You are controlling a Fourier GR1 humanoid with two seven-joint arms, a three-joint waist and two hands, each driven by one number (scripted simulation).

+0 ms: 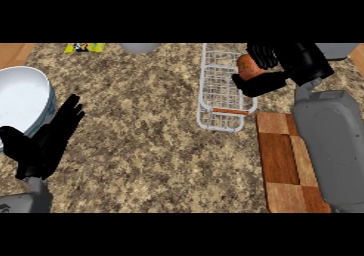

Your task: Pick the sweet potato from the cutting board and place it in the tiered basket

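Our right hand point(288, 65) was curled round the sweet potato point(246, 67), holding it over the far end of the white wire basket point(214, 107). The cutting board point(281, 160) lay just beside the basket's near right corner. Our left hand point(48, 137) rested with straight fingers, holding nothing, beside the white bowl point(19, 100) at the left edge. Bare counter point(141, 125) spread between.

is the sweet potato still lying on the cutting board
No, the right hand is curled round the sweet potato over the tiered basket, off the cutting board.
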